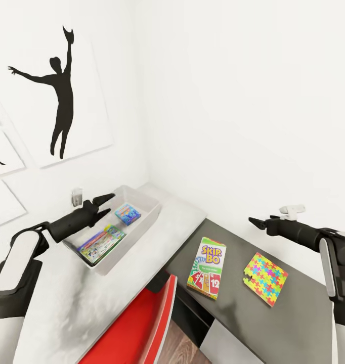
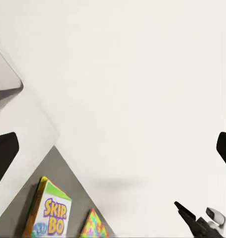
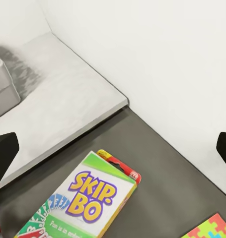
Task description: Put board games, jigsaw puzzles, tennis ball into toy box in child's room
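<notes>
**Toy box part filled, two toys on the dark table**

The toy box (image 1: 144,216), a pale open bin, sat on the light marbled table (image 1: 81,303) close to the corner of the room, just below the wall. Inside it lay a small blue box (image 1: 127,214) toward the far end and a larger flat colourful box (image 1: 100,242) toward the near end, apart from each other.

To the right, on the adjoining dark grey table (image 1: 294,328), the Skip-Bo box (image 1: 207,268) lay flat, near the seam between the two surfaces. The jigsaw puzzle (image 1: 265,278), a flat piece in bright mixed colours, lay just beside it further right, not touching it. Both also showed in the left wrist view, the Skip-Bo box (image 2: 49,213) beside the jigsaw puzzle (image 2: 94,225), and the right wrist view looked down on the Skip-Bo box (image 3: 85,201) with a corner of the jigsaw puzzle (image 3: 212,229).

The left gripper (image 1: 104,204) hovered over the toy box's left rim toward the far end, its fingers spread and holding nothing. The right gripper (image 1: 257,223) hung above the dark table beyond the puzzle, fingers apart and empty, close to the white wall.

A red chair back (image 1: 142,323) stood in front of both tables, near the Skip-Bo box. A framed black silhouette picture (image 1: 61,91) hung on the wall above the toy box.
</notes>
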Tool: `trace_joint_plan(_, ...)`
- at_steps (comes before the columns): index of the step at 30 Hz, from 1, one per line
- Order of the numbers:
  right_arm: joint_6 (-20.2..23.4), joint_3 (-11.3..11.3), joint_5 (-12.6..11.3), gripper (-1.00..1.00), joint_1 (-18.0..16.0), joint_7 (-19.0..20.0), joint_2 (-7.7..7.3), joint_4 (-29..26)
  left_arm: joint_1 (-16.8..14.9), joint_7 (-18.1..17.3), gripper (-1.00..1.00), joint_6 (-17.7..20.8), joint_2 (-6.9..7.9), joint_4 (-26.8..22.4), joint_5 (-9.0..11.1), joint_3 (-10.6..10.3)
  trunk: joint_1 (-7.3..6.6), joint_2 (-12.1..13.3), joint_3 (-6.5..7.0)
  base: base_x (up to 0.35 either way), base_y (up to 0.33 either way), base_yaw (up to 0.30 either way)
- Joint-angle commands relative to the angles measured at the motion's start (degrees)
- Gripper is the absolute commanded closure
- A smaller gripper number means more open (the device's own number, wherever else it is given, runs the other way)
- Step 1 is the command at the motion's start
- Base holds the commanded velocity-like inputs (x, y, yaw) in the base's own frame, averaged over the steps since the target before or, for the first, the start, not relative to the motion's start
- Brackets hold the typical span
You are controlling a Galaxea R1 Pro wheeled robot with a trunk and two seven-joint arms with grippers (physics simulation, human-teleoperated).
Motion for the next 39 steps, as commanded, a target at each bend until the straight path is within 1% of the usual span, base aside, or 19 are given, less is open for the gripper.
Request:
trace_joint_plan(1, 0.20, -0.07, 0.48, -1.00, -0.09, 0.53, -0.02, -0.05, -0.08, -0.24, -1.00, 0.27, -0.23, -0.18, 0.58, -0.58, 0.03, -0.11, -0.11, 0.000, 0.000, 0.000)
trace_joint_plan(2, 0.19, -0.08, 0.48, -1.00, -0.10, 0.54, -0.03, -0.05, -0.12, -0.50, -1.00, 0.27, -0.48, -0.34, 1.03, -1.08, 0.03, -0.11, -0.11, 0.000, 0.000, 0.000)
trace_joint_plan(3, 0.21, -0.09, 0.48, -1.00, -0.16, 0.63, 0.00, -0.06, 0.10, -1.71, -1.00, 0.05, -2.16, -1.95, 2.81, -3.17, 0.03, -0.11, -0.11, -0.062, 0.000, -0.199)
trace_joint_plan(19, 0.23, -0.02, 0.48, -1.00, -0.08, 0.62, 0.07, -0.05, 0.16, -1.54, -1.00, -0.01, -2.28, -1.90, 2.85, -3.19, 0.03, -0.11, -0.11, -0.011, 0.000, -0.273)
trace_joint_plan(21, 0.23, -0.02, 0.48, -1.00, -0.08, 0.63, 0.08, -0.05, 0.16, -1.33, -1.00, -0.02, -2.46, -1.89, 2.81, -3.19, 0.03, -0.11, -0.11, 0.000, 0.000, -0.290)
trace_joint_plan(28, 0.23, -0.02, 0.48, -1.00, -0.07, 0.63, 0.08, -0.05, 0.16, -0.97, -1.00, -0.06, -3.83, -1.88, 2.55, -3.19, 0.03, -0.11, -0.11, 0.000, 0.000, -0.290)
trace_joint_plan(34, 0.25, -0.02, 0.48, -1.00, -0.07, 0.63, 0.12, -0.06, 0.16, -0.87, -1.00, -0.24, -4.12, -1.80, 2.28, -3.21, 0.03, -0.11, -0.11, 0.000, 0.000, -0.290)
trace_joint_plan(36, 0.30, -0.02, 0.48, -1.00, -0.09, 0.63, 0.17, -0.06, 0.16, -0.83, -1.00, -0.47, -4.20, -1.80, 1.70, -3.31, 0.03, -0.11, -0.11, 0.000, 0.000, -0.290)
trace_joint_plan(39, 1.04, -0.02, 0.48, -1.00, -0.25, 0.63, 0.20, -0.04, 0.05, -0.70, -1.00, -0.66, -4.33, -1.75, -0.08, -4.29, 0.03, -0.11, -0.11, 0.000, 0.000, -0.291)
